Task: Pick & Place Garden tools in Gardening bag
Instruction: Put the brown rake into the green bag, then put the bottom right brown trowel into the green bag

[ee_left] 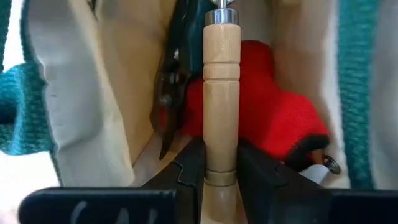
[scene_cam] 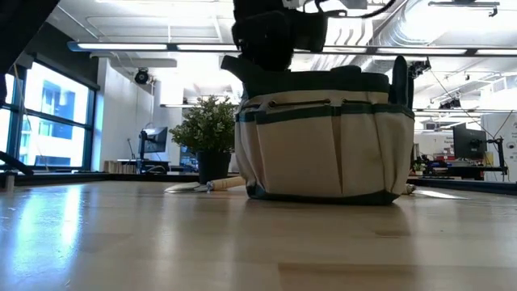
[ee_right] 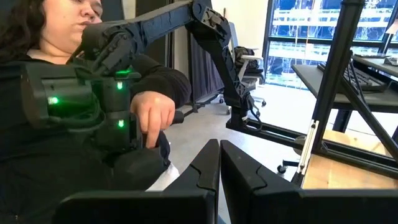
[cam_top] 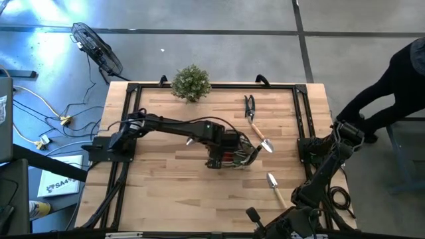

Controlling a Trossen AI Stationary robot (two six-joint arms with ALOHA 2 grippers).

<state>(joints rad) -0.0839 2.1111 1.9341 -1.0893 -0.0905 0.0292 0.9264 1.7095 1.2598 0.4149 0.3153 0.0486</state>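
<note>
The left gripper (ee_left: 221,165) hangs over the mouth of the gardening bag (scene_cam: 323,145), its fingers clamped on the pale wooden handle of a hand tool (ee_left: 221,93) held roughly level, its blade out to the left. The left wrist view shows the handle above a red piece (ee_left: 273,106) and a pair of dark snips (cam_top: 250,104)-like blades (ee_left: 171,93) resting against the tan lining.

Judging from this, the step in hand is the release. To do it well, the left arm should lower until the tool bears on the bag's floor or on the things within, then open just enough to free the handle, and lift straight up so the fingers do not catch the green rim (ee_left: 18,93).

Beyond the bag, toward the potted plant (cam_top: 191,83), the snips and a wooden-handled trowel (cam_top: 259,136) lie on the table (cam_top: 166,192); another trowel (cam_top: 274,188) lies on the bag's near side, toward the right arm. The right gripper (ee_right: 219,168) waits off the table's edge, fingers closed on nothing, aimed toward a seated person (ee_right: 62,62).
</note>
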